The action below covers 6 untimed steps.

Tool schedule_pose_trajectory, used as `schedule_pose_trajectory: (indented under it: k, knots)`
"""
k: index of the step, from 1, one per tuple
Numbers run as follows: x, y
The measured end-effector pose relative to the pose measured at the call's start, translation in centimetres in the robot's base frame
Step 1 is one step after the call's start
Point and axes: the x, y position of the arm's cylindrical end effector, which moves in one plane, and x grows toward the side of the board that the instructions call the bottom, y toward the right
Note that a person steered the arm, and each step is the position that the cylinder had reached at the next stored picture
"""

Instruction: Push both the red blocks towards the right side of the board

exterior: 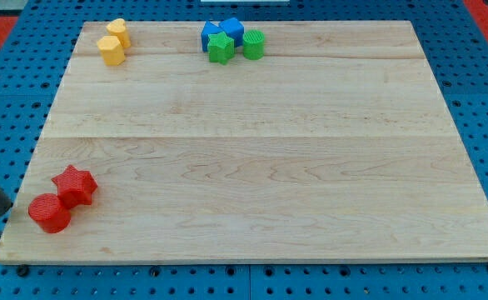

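A red star block (pixel 75 184) and a red cylinder block (pixel 49 212) sit touching each other near the board's bottom left corner. The cylinder lies below and to the left of the star. My tip (pixel 2 211) is a dark rod that enters from the view's left edge. It stands just off the board's left edge, a short way left of the red cylinder and apart from it.
Two yellow blocks (pixel 112 42) sit together at the top left of the wooden board (pixel 269 167). Two blue blocks (pixel 224 32), a green star (pixel 221 48) and a green cylinder (pixel 253 44) cluster at the top middle. Blue pegboard surrounds the board.
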Motion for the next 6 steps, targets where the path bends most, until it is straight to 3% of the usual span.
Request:
schedule_pose_trajectory:
  k: [2,3,5,6]
  knots:
    - [3.7,0.1]
    - [4.2,0.9]
    - [4.2,8.1]
    - [3.6,8.3]
